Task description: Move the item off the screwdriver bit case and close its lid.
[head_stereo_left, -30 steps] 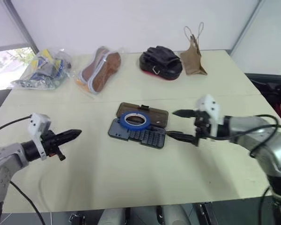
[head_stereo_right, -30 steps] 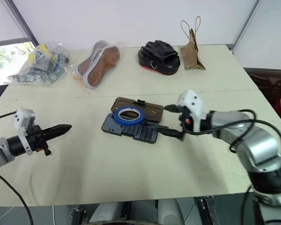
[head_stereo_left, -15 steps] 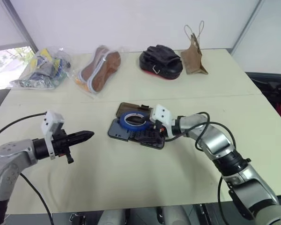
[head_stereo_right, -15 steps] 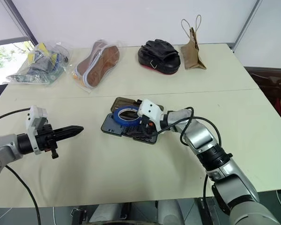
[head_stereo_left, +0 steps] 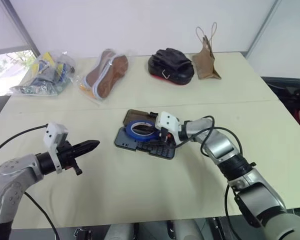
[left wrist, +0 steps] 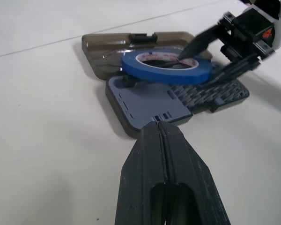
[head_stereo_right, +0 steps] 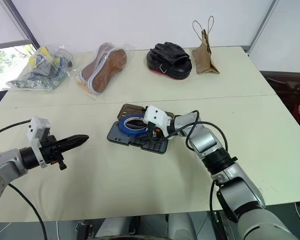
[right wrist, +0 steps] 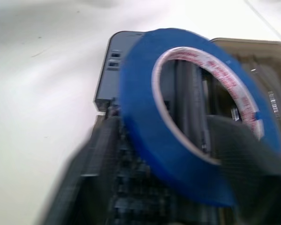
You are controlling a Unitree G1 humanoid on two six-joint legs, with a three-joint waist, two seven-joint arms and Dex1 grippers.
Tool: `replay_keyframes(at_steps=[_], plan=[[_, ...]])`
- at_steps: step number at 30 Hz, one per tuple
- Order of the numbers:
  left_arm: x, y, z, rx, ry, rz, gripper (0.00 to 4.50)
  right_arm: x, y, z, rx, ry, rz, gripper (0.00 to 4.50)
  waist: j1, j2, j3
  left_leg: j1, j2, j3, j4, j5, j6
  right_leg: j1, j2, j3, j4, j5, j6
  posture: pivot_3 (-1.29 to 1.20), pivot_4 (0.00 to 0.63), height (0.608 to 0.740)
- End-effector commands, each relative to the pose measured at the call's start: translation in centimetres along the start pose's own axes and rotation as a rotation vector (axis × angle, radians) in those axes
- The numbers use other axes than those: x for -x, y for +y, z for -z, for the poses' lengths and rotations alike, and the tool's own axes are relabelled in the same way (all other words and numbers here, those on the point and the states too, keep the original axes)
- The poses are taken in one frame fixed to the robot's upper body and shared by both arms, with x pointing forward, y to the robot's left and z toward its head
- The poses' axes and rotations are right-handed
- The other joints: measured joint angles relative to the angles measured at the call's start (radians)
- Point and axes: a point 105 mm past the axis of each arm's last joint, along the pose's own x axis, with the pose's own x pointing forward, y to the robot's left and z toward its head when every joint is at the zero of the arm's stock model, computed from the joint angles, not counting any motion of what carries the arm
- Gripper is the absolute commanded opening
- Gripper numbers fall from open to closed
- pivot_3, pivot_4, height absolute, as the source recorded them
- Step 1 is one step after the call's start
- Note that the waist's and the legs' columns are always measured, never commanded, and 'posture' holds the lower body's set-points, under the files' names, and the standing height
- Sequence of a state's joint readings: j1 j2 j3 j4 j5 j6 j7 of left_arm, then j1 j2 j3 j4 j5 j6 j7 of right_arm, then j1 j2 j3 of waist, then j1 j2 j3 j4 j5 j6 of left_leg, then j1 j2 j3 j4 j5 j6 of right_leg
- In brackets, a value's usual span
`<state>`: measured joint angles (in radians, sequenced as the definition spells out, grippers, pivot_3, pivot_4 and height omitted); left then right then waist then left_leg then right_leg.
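Table (head_stereo_left: 140, 195) centre holds the open screwdriver bit case (head_stereo_left: 140, 144), its lid (left wrist: 112, 47) flat on the far side. Blue tape ring (left wrist: 166, 66) sits tilted over the tray, the right gripper (left wrist: 210, 58) closing on its right rim, one finger inside the hole, one beneath. Left gripper (head_stereo_left: 87, 147), fingers pressed together, hovers well left. No writing is readable.

Cream table (head_stereo_left: 140, 195), white wall (head_stereo_left: 140, 20), window (head_stereo_left: 5, 67) at left

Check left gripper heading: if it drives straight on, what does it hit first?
Probably the screwdriver bit case: the shut left gripper points at the tray's near corner, with bare table between. The blue tape ring sits just beyond. Height is unclear.
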<state>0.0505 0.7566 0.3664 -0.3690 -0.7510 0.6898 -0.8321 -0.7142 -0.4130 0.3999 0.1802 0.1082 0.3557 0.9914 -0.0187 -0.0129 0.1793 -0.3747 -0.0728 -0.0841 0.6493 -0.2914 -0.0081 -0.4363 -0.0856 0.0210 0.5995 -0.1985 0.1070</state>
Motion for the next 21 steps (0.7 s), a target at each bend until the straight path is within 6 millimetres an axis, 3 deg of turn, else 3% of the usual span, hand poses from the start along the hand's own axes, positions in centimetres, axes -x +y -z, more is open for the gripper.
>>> replay_keyframes(at_steps=[1, 3, 9, 14, 18, 21], plan=[[0.2, -0.4, -0.7, -0.036, -0.031, -0.002, 0.0, -0.4, 0.6, 0.1, 0.002, 0.009, -0.032, 0.69, 0.001, 0.0, -0.001, 0.0, 0.0, 0.0, 0.0, 0.0, 0.0, 0.0, 0.0, 0.0, 0.0, 0.0, 0.0, 0.0, 0.15, 0.74], [0.1, -0.5, -0.6, -0.033, -0.032, -0.004, 0.0, -0.3, 0.5, 0.0, 0.012, 0.009, -0.024, 0.27, 0.001, 0.0, -0.001, 0.0, 0.0, 0.0, 0.0, 0.0, 0.0, 0.001, 0.0, 0.0, 0.0, 0.0, 0.0, 0.0, 0.15, 0.74], [-0.1, -0.4, -0.4, -0.027, -0.035, -0.011, 0.0, 0.6, -1.3, -1.7, 0.066, -0.029, 0.059, 0.27, 0.001, 0.0, -0.001, 0.0, 0.0, 0.0, 0.0, 0.0, 0.0, 0.001, 0.0, 0.0, 0.0, 0.0, 0.0, 0.0, 0.15, 0.74], [-0.4, -0.5, -0.7, -0.031, -0.044, 0.0, 0.0, 3.5, -4.6, -4.2, 0.141, -0.059, 0.226, 0.27, 0.002, 0.0, 0.0, 0.0, 0.0, 0.0, 0.0, 0.0, -0.001, 0.0, 0.0, 0.0, 0.0, 0.0, -0.001, 0.0, 0.15, 0.74], [-1.1, -0.6, -1.1, -0.045, -0.046, 0.033, 0.0, 9.3, -8.8, -5.1, 0.202, -0.007, 0.472, 0.27, 0.013, 0.0, 0.0, -0.001, -0.001, 0.0, 0.0, 0.0, -0.001, 0.0, -0.001, -0.001, 0.0, 0.0, -0.001, 0.0, 0.15, 0.74], [-1.5, -0.6, -1.3, -0.05, -0.048, 0.045, 0.0, 13.3, -10.6, -4.2, 0.223, 0.074, 0.609, 0.27, 0.01, 0.0, 0.0, -0.002, -0.002, 0.0, 0.0, 0.0, -0.001, 0.0, -0.002, -0.001, -0.001, 0.0, -0.001, 0.0, 0.15, 0.74]])
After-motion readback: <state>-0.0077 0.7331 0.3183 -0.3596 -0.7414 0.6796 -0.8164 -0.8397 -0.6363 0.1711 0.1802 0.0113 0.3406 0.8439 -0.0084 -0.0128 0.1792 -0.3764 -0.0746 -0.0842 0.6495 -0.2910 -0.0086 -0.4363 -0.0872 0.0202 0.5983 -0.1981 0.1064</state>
